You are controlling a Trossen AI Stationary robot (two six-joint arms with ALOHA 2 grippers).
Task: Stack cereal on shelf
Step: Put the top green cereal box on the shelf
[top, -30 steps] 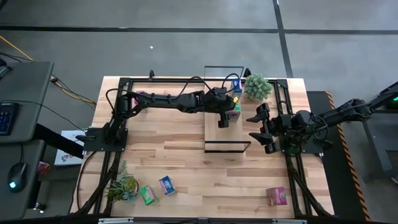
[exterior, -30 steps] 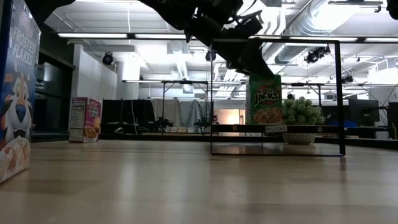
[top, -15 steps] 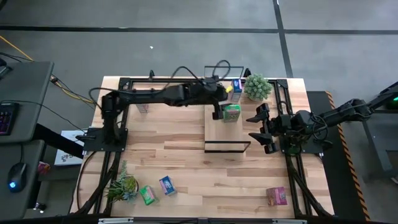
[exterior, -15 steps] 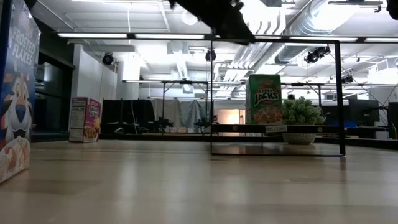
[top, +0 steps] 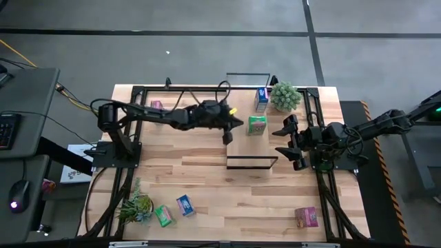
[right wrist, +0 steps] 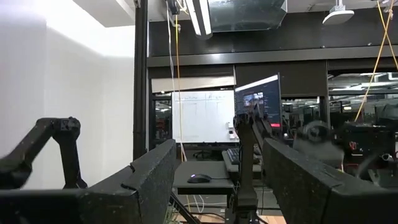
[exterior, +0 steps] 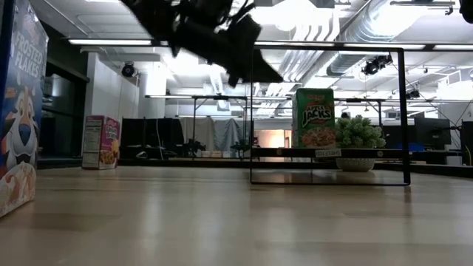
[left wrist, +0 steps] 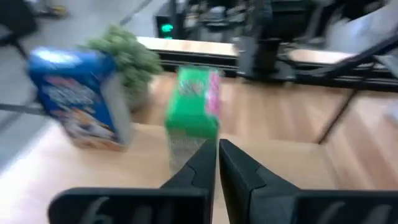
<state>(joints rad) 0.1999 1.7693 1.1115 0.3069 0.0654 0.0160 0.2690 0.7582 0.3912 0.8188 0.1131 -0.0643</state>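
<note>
The left jaws point(left wrist: 216, 163) are pressed together and hold nothing; they hang just off the shelf's point(top: 239, 148) left edge, pointing at the green cereal box point(top: 256, 125) standing upright on the plank. The right jaws point(top: 288, 142) stand wide apart and empty, just beside the shelf's right side, waiting.

A blue cereal box point(top: 261, 99) stands at the shelf's far end, next to a potted plant point(top: 284, 96). Four boxes lie off the shelf: a pink one point(top: 157, 105) by the left arm's base, a green one point(top: 163, 216) and a blue one point(top: 185, 204) near a second plant point(top: 136, 205) at the tabletop's point(top: 200, 179) near edge, and a pink one point(top: 306, 217) at the near right.

The step in hand appears to be fetching the next box. Spread the left jaws before descent, and approach a box across its narrow faces. Keep clear of the shelf's wire frame.

The left wrist view is motion-blurred. The green box does not touch the blue one.
</note>
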